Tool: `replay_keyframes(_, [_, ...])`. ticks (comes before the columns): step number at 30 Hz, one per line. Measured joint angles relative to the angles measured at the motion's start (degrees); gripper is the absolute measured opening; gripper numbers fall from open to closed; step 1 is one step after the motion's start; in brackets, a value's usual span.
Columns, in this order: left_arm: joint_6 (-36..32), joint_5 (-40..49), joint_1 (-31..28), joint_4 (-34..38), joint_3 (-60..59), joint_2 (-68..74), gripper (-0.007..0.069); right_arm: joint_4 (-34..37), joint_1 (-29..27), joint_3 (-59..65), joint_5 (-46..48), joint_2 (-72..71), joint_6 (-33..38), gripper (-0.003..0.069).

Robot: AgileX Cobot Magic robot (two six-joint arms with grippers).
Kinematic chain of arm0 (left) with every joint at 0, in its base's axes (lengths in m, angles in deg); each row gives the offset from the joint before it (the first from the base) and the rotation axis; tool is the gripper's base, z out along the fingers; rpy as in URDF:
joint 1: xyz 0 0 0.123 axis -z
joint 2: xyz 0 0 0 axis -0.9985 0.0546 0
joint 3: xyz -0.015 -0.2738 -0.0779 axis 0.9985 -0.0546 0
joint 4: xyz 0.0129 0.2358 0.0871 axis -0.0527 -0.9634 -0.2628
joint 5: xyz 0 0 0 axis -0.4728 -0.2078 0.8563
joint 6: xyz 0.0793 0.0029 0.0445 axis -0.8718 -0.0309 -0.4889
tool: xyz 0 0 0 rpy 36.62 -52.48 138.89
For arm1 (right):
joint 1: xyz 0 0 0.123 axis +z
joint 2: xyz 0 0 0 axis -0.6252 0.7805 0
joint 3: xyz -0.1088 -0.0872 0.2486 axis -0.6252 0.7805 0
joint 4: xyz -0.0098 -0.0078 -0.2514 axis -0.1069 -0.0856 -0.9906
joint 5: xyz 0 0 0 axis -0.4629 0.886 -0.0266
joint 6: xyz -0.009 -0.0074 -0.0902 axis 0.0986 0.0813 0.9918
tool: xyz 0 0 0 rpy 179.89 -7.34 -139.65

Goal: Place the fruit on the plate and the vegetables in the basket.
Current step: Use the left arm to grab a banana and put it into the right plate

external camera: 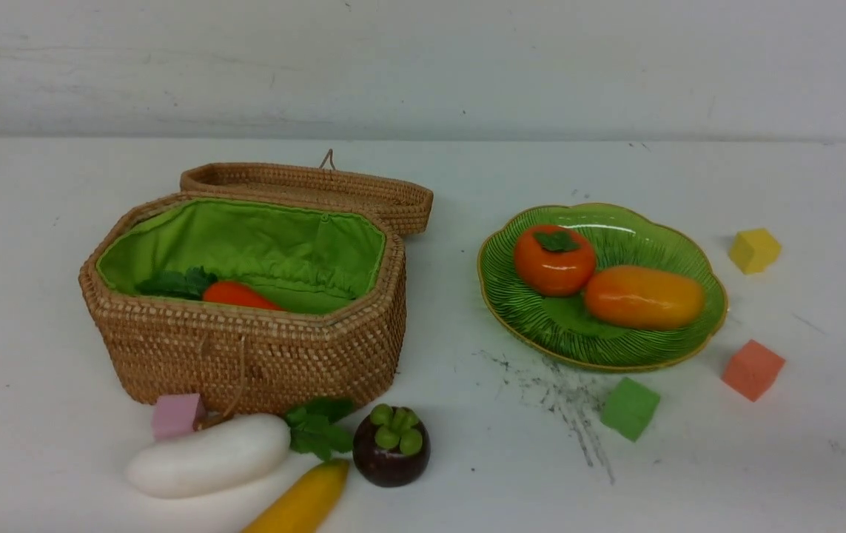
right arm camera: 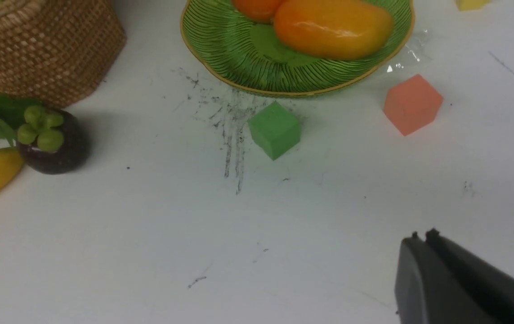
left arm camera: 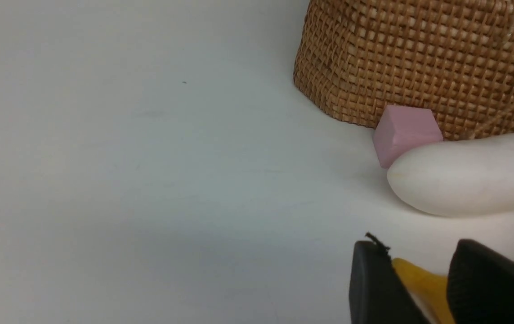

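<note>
Holding the left tool [left arm camera: 416, 245] with fingertips apart above the desk [external camera: 504, 474]; showing part of the banana [external camera: 303, 497] between the fingertips in the left wrist view, without revealing any contact. Holding the right tool [right arm camera: 423, 236] with fingertips together, gripping nothing. Supporting the persimmon [external camera: 554, 268] and the mango [external camera: 645, 297] side by side on the green ribbed plate [external camera: 637, 222], at the right of the desk. Containing the carrot [external camera: 241, 295], leaves included, in the green-lined wicker basket [external camera: 260, 363], at the left; exposing the interior, with the wicker lid [external camera: 304, 185] open behind. Locating the white radish [external camera: 208, 457] outside, in front of the basket, beside the pink cube [external camera: 177, 416]. Positioning the mangosteen [external camera: 391, 451] just beside the radish leaves [external camera: 319, 428]. Directing one banana end toward the same leaves. Placing the green cube [external camera: 630, 409] in front of the plate, and the yellow cube [external camera: 754, 250] and red cube [external camera: 753, 370] to the right.
</note>
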Motion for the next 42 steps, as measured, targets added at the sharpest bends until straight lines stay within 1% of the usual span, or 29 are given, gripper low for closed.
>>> replay_keyframes(3, [0.0,0.0,0.0,0.0,0.0,0.0,0.0239,-3.75,-0.37,1.8,-2.29,-3.89,0.98,-0.0001])
replay_keyframes(6, [0.0,0.0,0.0,0.0,0.0,0.0,0.0239,-5.85,-3.63,7.38,-7.73,-11.47,1.02,0.0003])
replay_keyframes(7, [0.0,0.0,0.0,0.0,0.0,0.0,0.0239,-5.85,-3.86,7.84,-8.07,-11.98,1.02,0.0003])
replay_keyframes(8, [0.0,0.0,0.0,0.0,0.0,0.0,0.0239,-6.26,-5.68,11.77,-10.76,-16.54,1.02,0.0004])
replay_keyframes(10, [0.0,0.0,0.0,0.0,0.0,0.0,0.0239,-6.31,-6.87,15.02,-12.5,-20.2,1.02,0.0005])
replay_keyframes(13, [0.0,0.06,0.0,0.0,0.0,0.0,0.0239,-4.81,-9.05,24.92,-15.05,-29.43,1.02,0.0008])
replay_keyframes(20, [0.0,0.05,0.0,0.0,0.0,0.0,0.0239,-1.19,-10.82,37.08,-19.59,-30.57,1.02,0.0014])
replay_keyframes(23, [0.0,0.06,0.0,0.0,0.0,0.0,0.0239,-0.88,-12.92,37.97,-23.04,-30.62,0.96,0.0015])
replay_keyframes(27, [0.0,0.06,0.0,0.0,0.0,0.0,0.0239,-0.88,-15.34,38.24,-24.07,-30.62,0.96,0.0018])
replay_keyframes(42, [0.0,0.06,0.0,0.0,0.0,0.0,0.0239,-0.85,-15.97,38.24,-24.07,-30.62,0.96,0.0036])
